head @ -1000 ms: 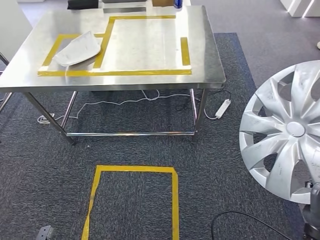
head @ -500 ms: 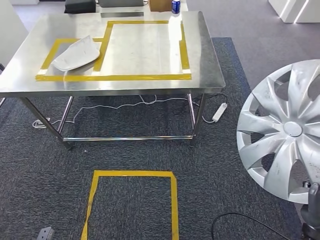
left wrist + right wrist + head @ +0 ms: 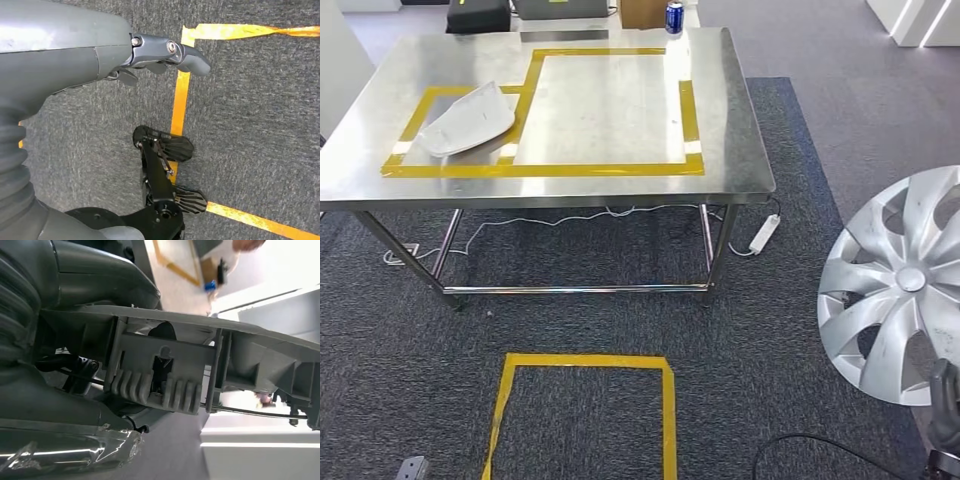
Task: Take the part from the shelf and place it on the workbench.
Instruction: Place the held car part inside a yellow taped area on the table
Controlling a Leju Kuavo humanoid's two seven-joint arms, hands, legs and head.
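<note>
The part is a silver wheel cover with curved spokes, held upright at the far right of the head view, over the carpet and to the right of the workbench. My right hand grips its lower rim. The right wrist view shows the cover's grey ribbed back close against the hand. The steel workbench stands ahead, with a large yellow-taped rectangle on its top. My left hand hangs over the carpet, fingers apart, holding nothing.
A white curved panel lies in the smaller taped box on the bench's left. A blue can, a cardboard box and a black case stand at its far edge. A yellow taped square and a black cable mark the carpet.
The whole picture has shifted, so the camera moved; the bench now sits lower in view. The wheel cover, still in my right hand, has dropped lower and looks smaller.
</note>
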